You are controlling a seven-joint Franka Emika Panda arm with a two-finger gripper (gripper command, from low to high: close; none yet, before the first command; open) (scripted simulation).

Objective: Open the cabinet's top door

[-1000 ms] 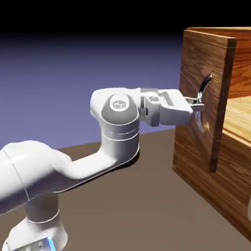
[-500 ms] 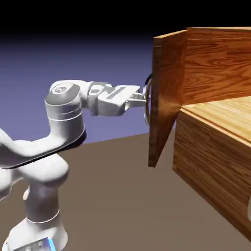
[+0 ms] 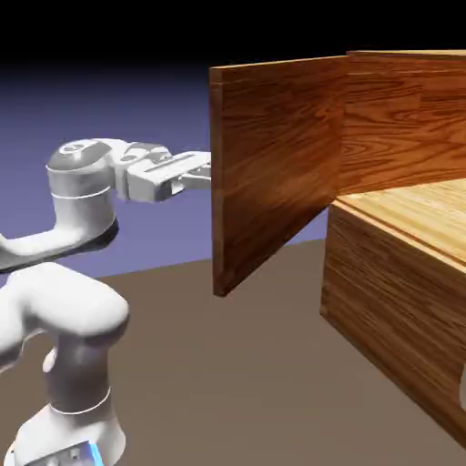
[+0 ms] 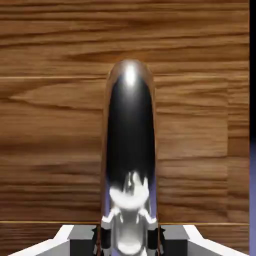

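Silver handle [image 4: 129,165] sits clamped in the white arm's claw [image 4: 129,242], on the top door [image 3: 273,164]. That door stands swung wide from the cabinet [image 3: 400,273], baring pale wood inside, above the brown worktop [image 3: 227,373].

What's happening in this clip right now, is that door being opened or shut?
It is being opened. The white Franka arm's gripper is shut on the silver handle of the top door and has pulled it wide: over the last second the panel has swung from partly open to standing well out from the cabinet, whose lighter inner wood now shows. In the exterior view the handle is hidden behind the door's edge.
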